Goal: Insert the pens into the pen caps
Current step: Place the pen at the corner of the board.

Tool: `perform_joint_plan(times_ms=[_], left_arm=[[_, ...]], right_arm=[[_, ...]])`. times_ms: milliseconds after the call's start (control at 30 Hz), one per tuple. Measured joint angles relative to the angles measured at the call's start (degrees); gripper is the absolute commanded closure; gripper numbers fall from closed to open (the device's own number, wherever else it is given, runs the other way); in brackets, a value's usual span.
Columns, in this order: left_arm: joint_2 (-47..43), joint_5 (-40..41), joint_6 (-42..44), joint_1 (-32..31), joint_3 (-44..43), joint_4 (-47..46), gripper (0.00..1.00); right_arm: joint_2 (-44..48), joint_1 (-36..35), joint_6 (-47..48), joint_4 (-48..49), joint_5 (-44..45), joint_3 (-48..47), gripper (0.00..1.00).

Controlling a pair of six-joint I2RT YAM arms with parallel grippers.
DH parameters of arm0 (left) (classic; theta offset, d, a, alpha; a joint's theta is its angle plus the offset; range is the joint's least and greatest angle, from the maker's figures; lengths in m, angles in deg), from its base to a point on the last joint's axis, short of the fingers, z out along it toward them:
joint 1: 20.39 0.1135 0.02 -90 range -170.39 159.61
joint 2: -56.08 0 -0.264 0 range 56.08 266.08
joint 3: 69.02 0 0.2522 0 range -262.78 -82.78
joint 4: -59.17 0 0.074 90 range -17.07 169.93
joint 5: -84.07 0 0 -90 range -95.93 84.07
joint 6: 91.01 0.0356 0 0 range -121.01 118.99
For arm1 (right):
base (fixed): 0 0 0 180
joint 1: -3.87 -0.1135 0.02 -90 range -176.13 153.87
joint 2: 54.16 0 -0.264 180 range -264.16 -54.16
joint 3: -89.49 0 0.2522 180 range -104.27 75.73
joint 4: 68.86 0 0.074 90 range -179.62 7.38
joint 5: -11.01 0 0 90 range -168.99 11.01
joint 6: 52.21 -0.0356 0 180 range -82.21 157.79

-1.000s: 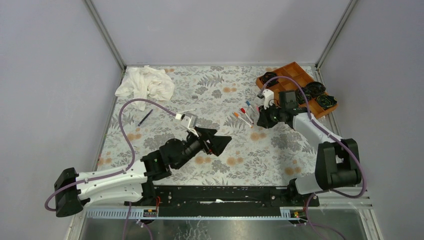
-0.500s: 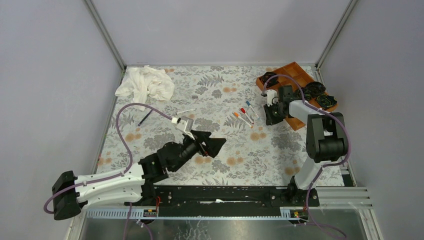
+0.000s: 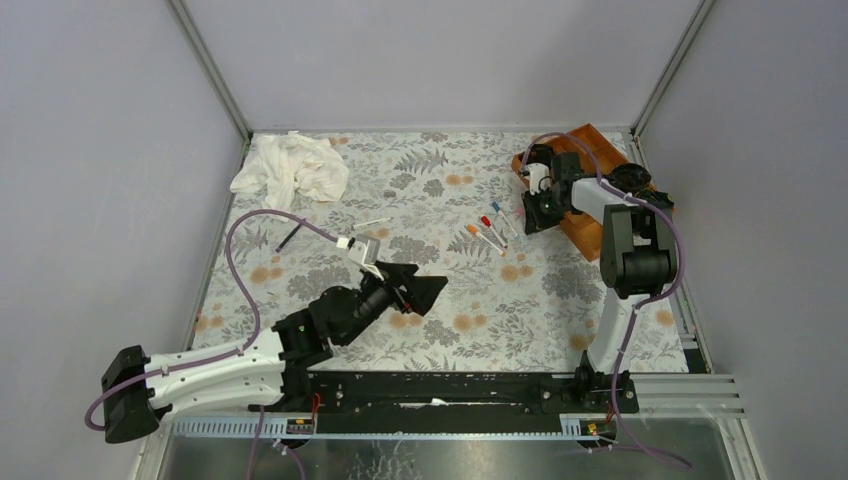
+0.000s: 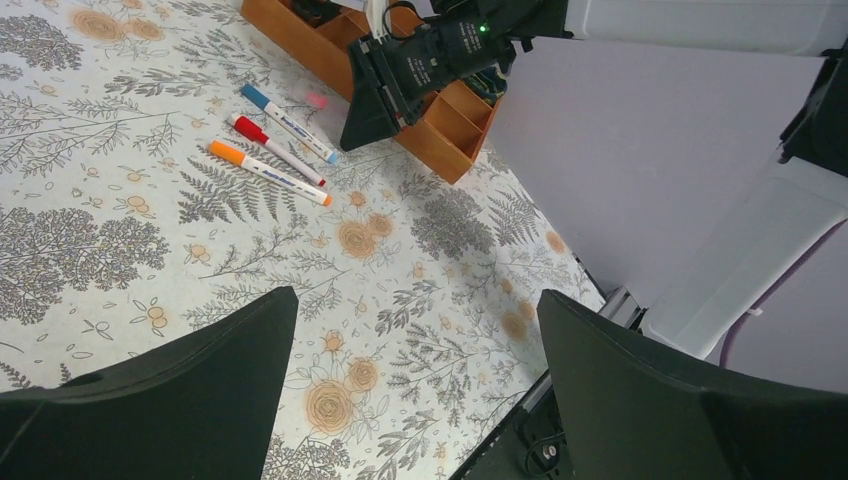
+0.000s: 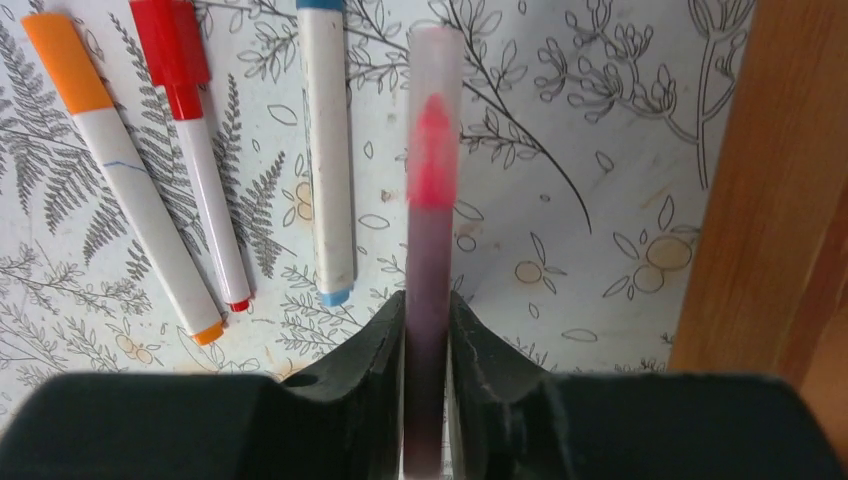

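My right gripper [image 5: 428,310] is shut on a pen [image 5: 430,230] that points away from me, its pink tip inside a frosted cap [image 5: 435,60]. It hangs just above the mat, beside the tray. Left of it lie three capped white pens: orange [image 5: 120,170], red [image 5: 205,160] and blue [image 5: 328,150]. They also show in the top view [image 3: 488,229] and in the left wrist view [image 4: 275,148]. My left gripper [image 4: 415,300] is open and empty, over the middle of the mat [image 3: 425,290]. A dark pen [image 3: 290,236] lies far left.
An orange compartment tray [image 3: 590,160] with black rosette objects [image 3: 652,203] stands at the back right, its wooden wall right of the held pen [image 5: 780,200]. A white cloth [image 3: 292,165] lies at the back left. A thin white stick [image 3: 372,222] lies mid-mat.
My right gripper has moved away from me toward the tray with the pen in it, the arm folding up. My left gripper has drawn back slightly to the left, still open.
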Motion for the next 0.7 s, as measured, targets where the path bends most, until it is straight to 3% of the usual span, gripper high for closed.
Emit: perform_joint_plan(times_ms=[267, 567, 700], left_arm=[[-1.14, 0.59, -0.42, 0.02, 0.00, 0.66, 0.03], [-1.09, 0.92, -0.39, 0.04, -0.04, 2.12, 0.03], [-0.83, 1.22, 0.11, 0.04, -1.05, 4.87, 0.01]], right_arm=[[-1.14, -0.02, -0.22, -0.44, -0.98, -1.51, 0.66], [-0.28, 0.02, -0.11, -0.85, -2.10, -1.25, 0.49], [4.17, 0.31, 0.39, -1.97, -2.21, -0.37, 0.46]])
